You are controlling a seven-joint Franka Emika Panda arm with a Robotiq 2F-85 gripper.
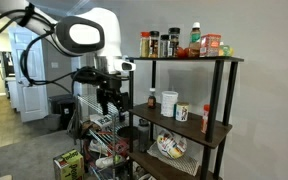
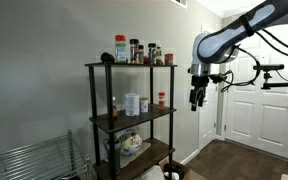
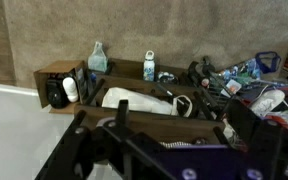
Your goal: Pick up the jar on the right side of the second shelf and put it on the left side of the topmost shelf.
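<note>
1. Gripper (image 2: 195, 103): hangs outside the shelf frame with its fingers pointing down. They are spread wide and hold nothing.
2. Jar (image 2: 162, 99): small with a red top. It stands upright at the right end of the second shelf (image 2: 149, 115), apart from the white canister (image 2: 142, 105).
3. Key relation: in an exterior view the jar lies at about 9 o'clock from the gripper, at nearly the same height. In an exterior view the jar (image 1: 206, 118) lies between 3 and 4 o'clock of the gripper (image 1: 109, 105). The jar's long axis is vertical (parallel to the fingers). The next move is therefore probably sideways travel into the shelf opening, with little change in height.
4. Top shelf (image 2: 134, 66): the destination, at about 10 o'clock from the gripper. Bottles already stand near its left end, and the free room there cannot be judged.
5. Wrist view: only low clutter shows, and the jar is not in it.
</note>
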